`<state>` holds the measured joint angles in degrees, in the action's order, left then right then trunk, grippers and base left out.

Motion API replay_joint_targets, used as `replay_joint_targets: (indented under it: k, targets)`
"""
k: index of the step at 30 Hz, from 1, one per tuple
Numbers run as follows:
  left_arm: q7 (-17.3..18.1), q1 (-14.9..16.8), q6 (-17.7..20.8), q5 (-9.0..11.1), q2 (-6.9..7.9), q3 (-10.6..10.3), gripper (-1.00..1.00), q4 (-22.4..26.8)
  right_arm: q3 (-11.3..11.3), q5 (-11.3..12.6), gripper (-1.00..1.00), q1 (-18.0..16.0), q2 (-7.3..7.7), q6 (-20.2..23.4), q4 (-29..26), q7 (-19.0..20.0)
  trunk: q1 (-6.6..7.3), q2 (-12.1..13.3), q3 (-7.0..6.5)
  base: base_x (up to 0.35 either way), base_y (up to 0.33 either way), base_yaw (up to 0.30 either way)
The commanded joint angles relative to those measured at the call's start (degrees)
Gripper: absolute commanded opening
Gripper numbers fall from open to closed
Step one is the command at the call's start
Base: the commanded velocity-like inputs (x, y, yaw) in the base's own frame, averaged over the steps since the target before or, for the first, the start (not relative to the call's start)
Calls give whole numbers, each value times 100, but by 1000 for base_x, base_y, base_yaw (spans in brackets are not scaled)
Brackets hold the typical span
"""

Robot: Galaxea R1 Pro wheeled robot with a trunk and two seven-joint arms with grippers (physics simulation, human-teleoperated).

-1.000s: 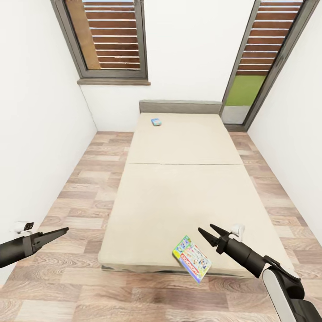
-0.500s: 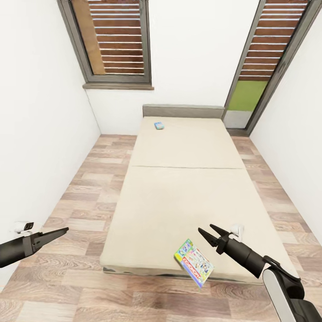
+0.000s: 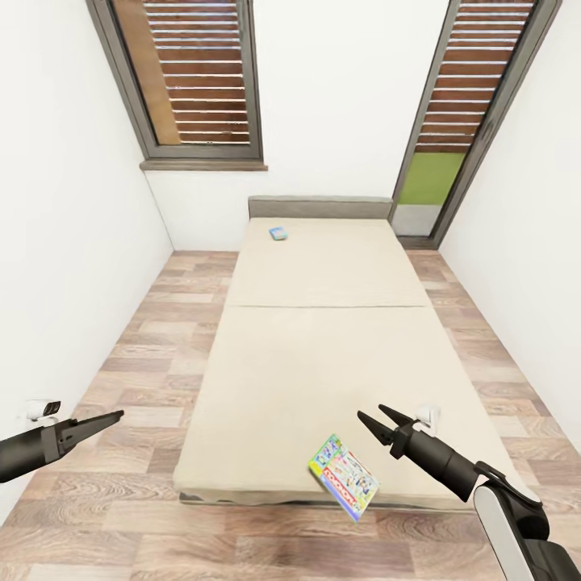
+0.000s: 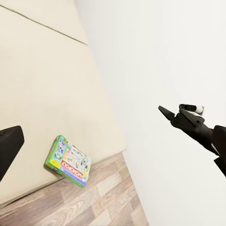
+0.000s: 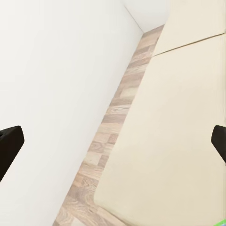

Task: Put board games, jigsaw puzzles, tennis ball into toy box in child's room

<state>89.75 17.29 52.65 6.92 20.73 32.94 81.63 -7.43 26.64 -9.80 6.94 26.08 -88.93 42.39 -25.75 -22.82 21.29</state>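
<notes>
Head view: a board game with a green-edged, busy printed cover lies at the lower centre-right of the frame, on the near end of the bed, turned at an angle with one corner jutting past the mattress edge over the wooden floor. A second, small blue board game lies flat near the head of the bed, in the upper middle of the frame, just short of the grey headboard.

The right end effector hangs in the lower right, its two pointed fingers spread apart with nothing between them; it sits just to the right of the near game and looks clear of it, though how high it hangs above the mattress is hard to judge. The left end effector hangs at the lower left over the floor, well apart from the bed; whether it is open or closed I cannot tell.

In the left wrist view the near game shows in the lower left, overhanging the bed's near edge, with the right arm's end effector at the right against the white wall.

Two slatted windows flank the far wall in the head view.
</notes>
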Motion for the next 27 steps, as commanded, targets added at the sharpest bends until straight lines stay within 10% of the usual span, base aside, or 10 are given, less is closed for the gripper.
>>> replay_joint_targets:
  k: [1, 27]
  targets:
    - [25, 2, 61, -7, 1, 2, 100, 2, -4, 43, 100, -4, 0, 47, -1, 6, -3, -9, -1, 0, 0, -123]
    - [25, 2, 61, -7, 2, 2, 100, 2, 91, 42, 100, -4, 0, -139, -8, 6, -3, -9, -249, 0, 0, -28]
